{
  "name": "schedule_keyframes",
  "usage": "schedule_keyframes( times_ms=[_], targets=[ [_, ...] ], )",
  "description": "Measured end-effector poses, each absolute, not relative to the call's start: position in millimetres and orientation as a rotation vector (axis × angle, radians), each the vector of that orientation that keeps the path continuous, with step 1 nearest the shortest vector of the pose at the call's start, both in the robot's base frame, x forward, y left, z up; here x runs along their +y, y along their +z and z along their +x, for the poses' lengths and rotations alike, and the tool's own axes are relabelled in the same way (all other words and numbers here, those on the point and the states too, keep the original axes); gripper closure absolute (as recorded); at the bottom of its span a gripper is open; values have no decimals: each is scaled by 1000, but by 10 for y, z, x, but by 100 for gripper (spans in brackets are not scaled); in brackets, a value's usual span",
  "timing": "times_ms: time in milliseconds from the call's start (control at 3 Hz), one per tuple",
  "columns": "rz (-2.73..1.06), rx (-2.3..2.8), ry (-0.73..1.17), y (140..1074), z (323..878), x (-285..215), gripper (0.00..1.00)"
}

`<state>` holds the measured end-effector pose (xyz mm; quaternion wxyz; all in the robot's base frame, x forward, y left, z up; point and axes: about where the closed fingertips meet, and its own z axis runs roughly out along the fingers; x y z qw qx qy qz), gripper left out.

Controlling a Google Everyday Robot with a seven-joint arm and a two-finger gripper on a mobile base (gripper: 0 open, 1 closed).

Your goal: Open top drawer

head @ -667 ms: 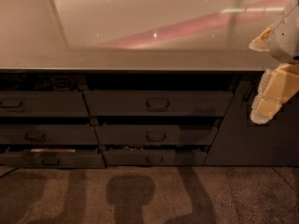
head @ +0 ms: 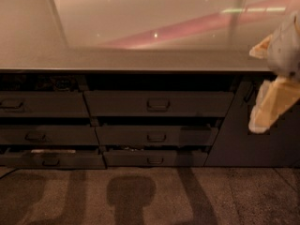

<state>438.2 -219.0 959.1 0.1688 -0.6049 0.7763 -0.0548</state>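
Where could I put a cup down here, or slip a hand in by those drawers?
The countertop looks bare along its whole front edge. The top drawer has a dark gap above its front, under the counter lip. It is tight at the right, where the gripper hangs in front of the cabinet panel.

The right edge cuts off the tool (head: 275, 92), and shadow hides the inside of the top drawer (head: 158, 104).

Glossy pale countertop (head: 140, 55) up top; narrower dark grey drawer fronts (head: 154, 136) lower down, shadowed speckled brown floor (head: 234, 196) — plain dark panel (head: 232, 139) behind the gripper (head: 272, 102) at right.
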Motion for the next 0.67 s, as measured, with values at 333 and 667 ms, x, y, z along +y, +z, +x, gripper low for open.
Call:
schedule_keyframes(
  times_ms=[333, 667],
  targets=[
    [-1720, 2198, -257, 9117, 4289, -2310, 0],
    [-1698, 2215, -231, 8424, 4369, -2401, 0]
  ],
)
